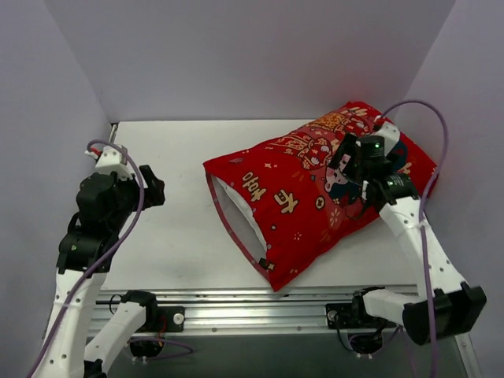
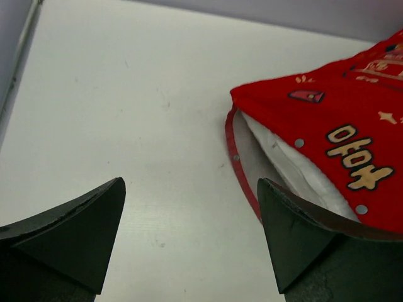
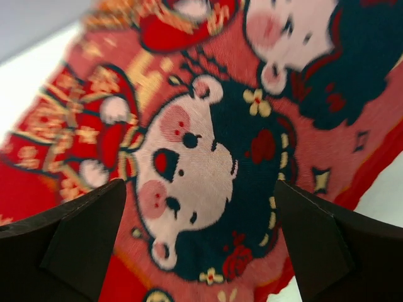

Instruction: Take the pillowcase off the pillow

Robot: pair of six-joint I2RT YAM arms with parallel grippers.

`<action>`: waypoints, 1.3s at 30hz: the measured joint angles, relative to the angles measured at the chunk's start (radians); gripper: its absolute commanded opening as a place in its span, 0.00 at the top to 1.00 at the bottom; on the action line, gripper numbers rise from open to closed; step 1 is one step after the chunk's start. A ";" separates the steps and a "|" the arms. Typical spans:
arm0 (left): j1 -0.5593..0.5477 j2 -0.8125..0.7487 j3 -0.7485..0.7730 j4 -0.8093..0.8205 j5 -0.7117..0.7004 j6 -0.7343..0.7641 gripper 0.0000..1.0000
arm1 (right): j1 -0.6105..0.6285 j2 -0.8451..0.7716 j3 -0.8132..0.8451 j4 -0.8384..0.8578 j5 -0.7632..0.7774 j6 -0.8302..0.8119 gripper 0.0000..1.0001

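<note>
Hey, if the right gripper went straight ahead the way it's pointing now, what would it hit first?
Most likely the pillowcase: the open right gripper points at the cartoon child's face printed on its red fabric. The gap between them is hard to judge.

Red pillowcase (image 1: 315,185) with gold characters, cartoon children.

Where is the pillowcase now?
In the top view the pillowcase lies on the right half of the table, beneath the right gripper, its mouth facing the left arm.

Bare tabletop (image 1: 173,236) lies between the left pincer (image 2: 190,189) and the open mouth of the pillowcase (image 1: 299,189). Walls (image 1: 236,55) enclose three sides.
</note>
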 measured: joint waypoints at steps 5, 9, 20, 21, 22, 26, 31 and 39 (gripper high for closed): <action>0.000 0.118 -0.105 0.050 0.003 -0.018 0.06 | 0.001 0.227 -0.020 0.012 0.037 0.110 0.00; 0.014 0.138 -0.196 0.087 0.014 -0.034 0.06 | 0.000 0.344 0.018 0.052 0.078 0.164 0.00; 0.035 0.134 -0.213 0.103 -0.010 -0.036 0.06 | 0.031 0.641 0.139 0.304 -0.050 0.114 1.00; 0.035 0.134 -0.213 0.104 -0.011 -0.036 0.06 | 0.048 0.644 0.138 0.323 -0.062 0.098 1.00; 0.035 0.134 -0.213 0.104 -0.013 -0.036 0.06 | 0.070 0.645 0.137 0.343 -0.077 0.076 1.00; 0.034 0.134 -0.213 0.104 -0.020 -0.036 0.06 | 0.169 0.631 0.119 0.399 -0.153 0.009 1.00; 0.033 0.134 -0.213 0.104 -0.038 -0.036 0.06 | 0.342 0.583 0.117 0.379 -0.253 -0.089 1.00; 0.033 0.134 -0.213 0.103 -0.055 -0.036 0.06 | 0.419 0.374 0.017 0.226 -0.347 -0.140 1.00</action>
